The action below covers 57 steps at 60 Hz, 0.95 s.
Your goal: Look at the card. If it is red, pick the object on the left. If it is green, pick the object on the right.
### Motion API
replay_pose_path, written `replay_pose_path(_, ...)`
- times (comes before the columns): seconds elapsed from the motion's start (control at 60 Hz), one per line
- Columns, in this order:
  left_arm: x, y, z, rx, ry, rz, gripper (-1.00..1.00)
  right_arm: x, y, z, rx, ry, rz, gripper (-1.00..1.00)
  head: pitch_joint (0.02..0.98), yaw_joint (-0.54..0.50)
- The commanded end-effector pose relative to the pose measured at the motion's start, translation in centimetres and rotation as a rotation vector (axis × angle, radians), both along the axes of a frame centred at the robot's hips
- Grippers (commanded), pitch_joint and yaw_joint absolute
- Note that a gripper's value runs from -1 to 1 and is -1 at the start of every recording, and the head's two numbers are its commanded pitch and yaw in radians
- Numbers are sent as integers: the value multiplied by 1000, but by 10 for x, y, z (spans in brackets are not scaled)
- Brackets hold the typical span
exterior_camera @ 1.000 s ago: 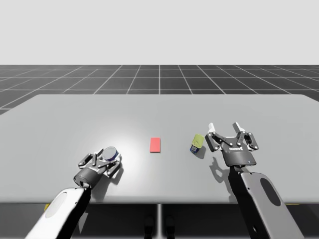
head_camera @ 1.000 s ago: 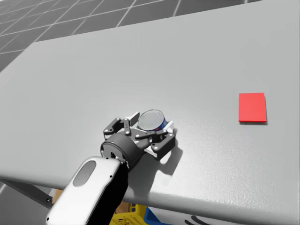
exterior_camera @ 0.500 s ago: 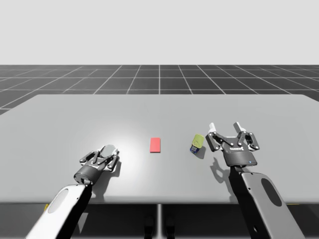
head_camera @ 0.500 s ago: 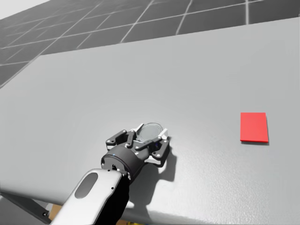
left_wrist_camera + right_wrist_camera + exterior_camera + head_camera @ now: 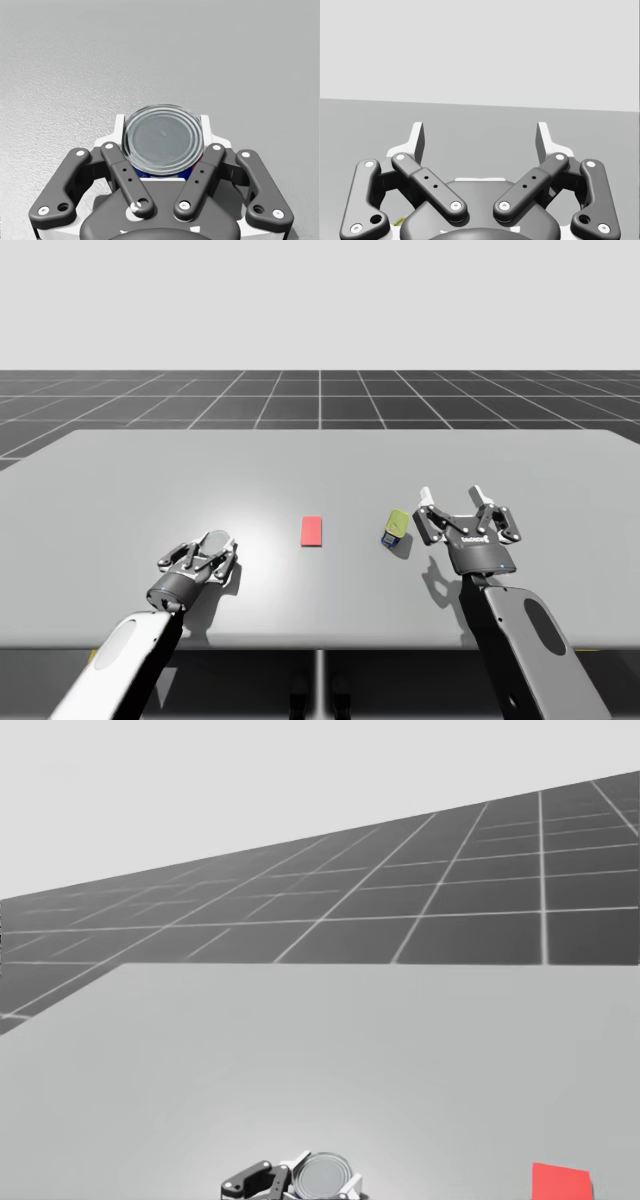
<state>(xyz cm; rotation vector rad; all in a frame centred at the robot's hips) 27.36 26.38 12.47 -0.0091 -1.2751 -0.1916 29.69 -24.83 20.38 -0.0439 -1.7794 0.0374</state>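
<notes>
A red card [image 5: 312,531] lies flat at the middle of the grey table [image 5: 320,460]; its corner also peeks in low in the head view [image 5: 560,1182]. To its left, my left gripper [image 5: 208,550] is shut on a blue can with a silver lid [image 5: 215,540]. In the left wrist view the can [image 5: 162,137] sits between both fingers of that gripper [image 5: 162,150], and the head view catches the can's lid [image 5: 322,1175]. A small green and blue box [image 5: 395,528] lies right of the card. My right gripper [image 5: 452,502] stands open just right of the box, nothing between its fingers [image 5: 417,137].
The table's far edge [image 5: 300,966] borders a dark gridded floor [image 5: 320,395]. Bare tabletop stretches behind the card and the two objects.
My head has turned upward, so the can and card have slid to the bottom of the head view. My left gripper has closed in on the can. The right arm has stayed put.
</notes>
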Motion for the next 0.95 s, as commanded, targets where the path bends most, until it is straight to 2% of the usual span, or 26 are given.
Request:
replay_pose_path(0.017,-9,-9,-10,2,58,-120,1000,0,-1,0,-2,-2,-3,-1000,417,447)
replay_pose_path(0.183,-7,-6,17,18,8,-126,1000,1,-1,0,-3,-3,-3,-1000,418,449)
replay_pose_path(0.567,5,10,102,104,-158,-122,1000,1,-1,0,-8,-3,-5,-1000,407,461)
replay_pose_path(0.7,11,14,135,152,-226,-119,1000,1,-1,-1,-12,0,-4,-1000,405,466)
replay_pose_path(0.733,12,16,148,174,-253,-114,1000,1,-1,-1,-13,1,-1,-1000,402,468)
replay_pose_path(0.85,14,16,182,210,-326,-109,1000,1,-1,-1,-17,3,0,-1000,397,471)
replay_pose_path(0.95,13,16,206,223,-376,-104,1000,1,-1,-1,-18,3,0,-1000,396,473)
